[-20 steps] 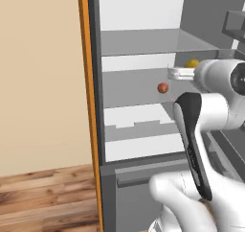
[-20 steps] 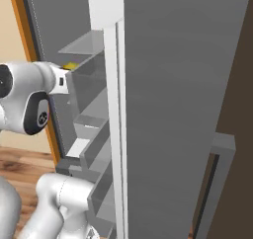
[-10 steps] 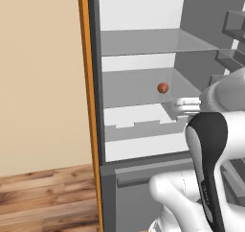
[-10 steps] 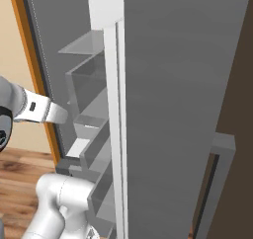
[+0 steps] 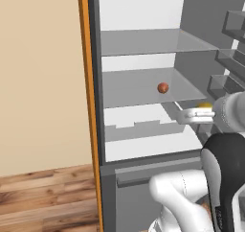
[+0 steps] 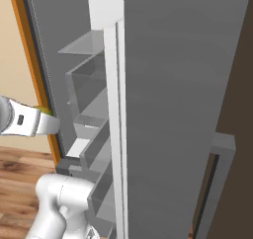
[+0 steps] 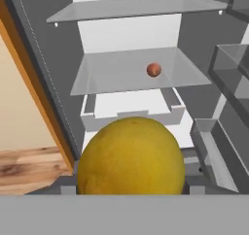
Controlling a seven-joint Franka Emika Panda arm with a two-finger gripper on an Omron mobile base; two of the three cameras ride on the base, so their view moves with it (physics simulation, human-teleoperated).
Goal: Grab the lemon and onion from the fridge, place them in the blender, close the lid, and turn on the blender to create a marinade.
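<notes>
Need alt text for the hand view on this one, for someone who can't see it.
A large yellow lemon fills the lower middle of the hand view, held close to the camera at the gripper, in front of the open fridge. Behind it, a small reddish-brown ball sits on a glass shelf, with grey door racks to the right.

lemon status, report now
Tool shut on lemon, held at the fridge opening. Small reddish ball sits on the glass shelf. Door racks close beside the tool.
</notes>
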